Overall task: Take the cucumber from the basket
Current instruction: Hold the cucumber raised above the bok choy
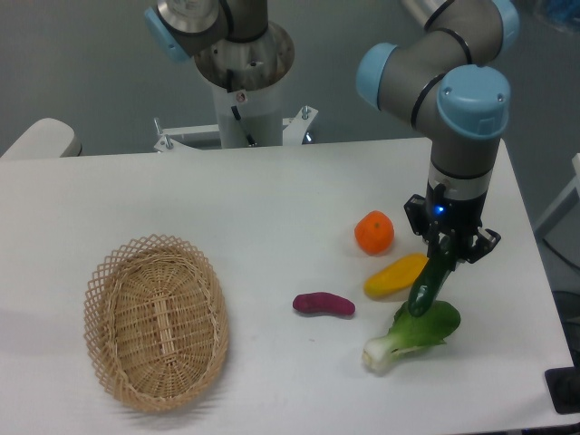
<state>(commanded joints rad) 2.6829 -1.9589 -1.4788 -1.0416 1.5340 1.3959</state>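
The cucumber (pixel 427 286) is not in the basket (pixel 155 321); it is held in the gripper (pixel 450 248) at the right of the frame, well apart from the basket, which sits empty at lower left. The jaws are closed on the cucumber's upper end, so only the lower part of the dark green body is seen below the fingers.

Key relation: the cucumber's long axis is hung steeply, near upright but tilted, upper end up-right in the jaws and lower end down-left. The lower tip is placed over the leaf of the bok choy (pixel 413 333) at lower right; whether it touches the leaf cannot be told from this view. The tip is also just beside the right end of the yellow vegetable (pixel 395 275).

An orange (pixel 374 232) is seen up-left of the gripper, and a purple sweet potato (pixel 323 304) lies further left, between the gripper and the basket, on the white table (pixel 272 217).

The pick is judged as already made: the cucumber is out of the basket and gripped. Any coming move is governed by the tilted hang, since the low tip swings nearest the bok choy and the yellow vegetable.
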